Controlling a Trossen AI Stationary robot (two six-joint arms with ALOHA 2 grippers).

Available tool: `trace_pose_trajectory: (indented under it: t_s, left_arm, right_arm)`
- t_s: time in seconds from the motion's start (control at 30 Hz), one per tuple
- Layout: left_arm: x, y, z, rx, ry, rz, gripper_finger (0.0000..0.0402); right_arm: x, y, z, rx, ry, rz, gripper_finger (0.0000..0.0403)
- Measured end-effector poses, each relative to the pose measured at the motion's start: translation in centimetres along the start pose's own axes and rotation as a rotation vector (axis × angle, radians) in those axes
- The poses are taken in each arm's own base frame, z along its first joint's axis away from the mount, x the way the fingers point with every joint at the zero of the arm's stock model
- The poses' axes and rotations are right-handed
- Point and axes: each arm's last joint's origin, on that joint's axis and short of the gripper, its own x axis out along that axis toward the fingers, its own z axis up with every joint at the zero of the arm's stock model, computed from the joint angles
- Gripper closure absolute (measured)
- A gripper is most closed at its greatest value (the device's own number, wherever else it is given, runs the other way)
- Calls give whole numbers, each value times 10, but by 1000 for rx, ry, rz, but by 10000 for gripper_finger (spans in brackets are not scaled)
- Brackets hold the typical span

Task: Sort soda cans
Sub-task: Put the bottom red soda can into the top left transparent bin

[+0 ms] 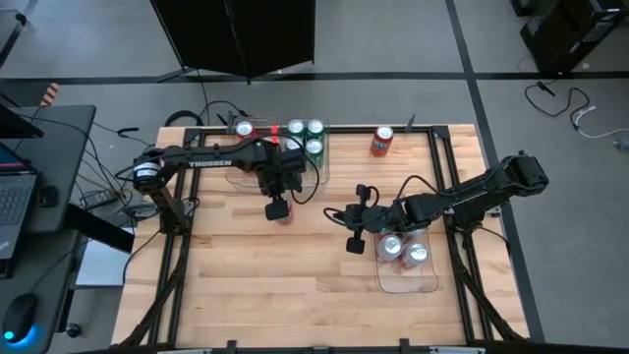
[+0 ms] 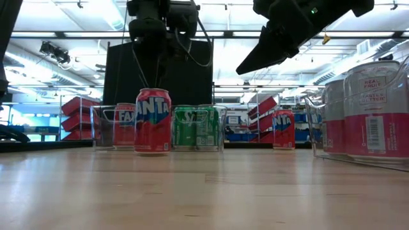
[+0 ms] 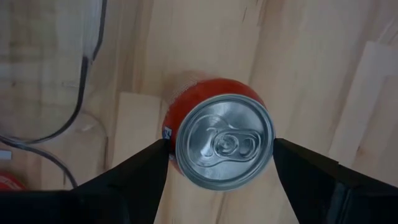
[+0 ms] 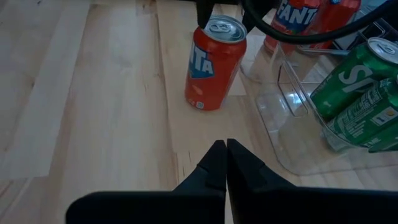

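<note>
Cans stand in groups across the wooden table (image 1: pixel 256 285). At the far left, a clear tray (image 1: pixel 319 175) holds two red cans at its left end and four green cans (image 1: pixel 306 136) packed together at its right end. Just in front of that tray, a red Fanta can (image 3: pixel 217 134) stands upright on the bare wood. The left gripper (image 3: pixel 221 155) hangs directly over this can with its fingers (image 3: pixel 140 171) spread to either side of the silver top; the left wrist view shows the pads right at the rim, though whether they press on it cannot be told, and the low view shows the can resting on the table. Further right along the far edge, another red can (image 1: pixel 381 142) stands alone, well apart from both trays. The right gripper (image 4: pixel 222 163) hovers above the middle of the table with its fingers pressed together and holding nothing, its tips pointing toward the Fanta can. At the right, a second clear tray (image 1: pixel 413 283) holds silver-white cans (image 1: pixel 405 251), grouped at the end nearer the right arm.
</note>
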Motion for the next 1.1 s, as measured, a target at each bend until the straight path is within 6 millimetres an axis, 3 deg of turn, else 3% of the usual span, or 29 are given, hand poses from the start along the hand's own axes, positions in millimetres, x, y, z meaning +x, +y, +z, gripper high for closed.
trace_pose_trajectory:
  t_s: [0.6,0.83,0.97,1.1]
  left_arm:
    - [-2,-2,1,-18,-7,-36,112]
    - [-3,-3,-3,-14,27,-66,115]
    - [-6,-5,-4,11,25,-71,147]
    - [-9,-9,-5,58,1,-76,214]
  right_arm:
    - [0,0,0,1,-3,0,403]
    - [10,-1,9,60,-102,3,402]
    - [28,0,10,92,-157,40,402]
    - [58,11,0,103,-194,146,402]
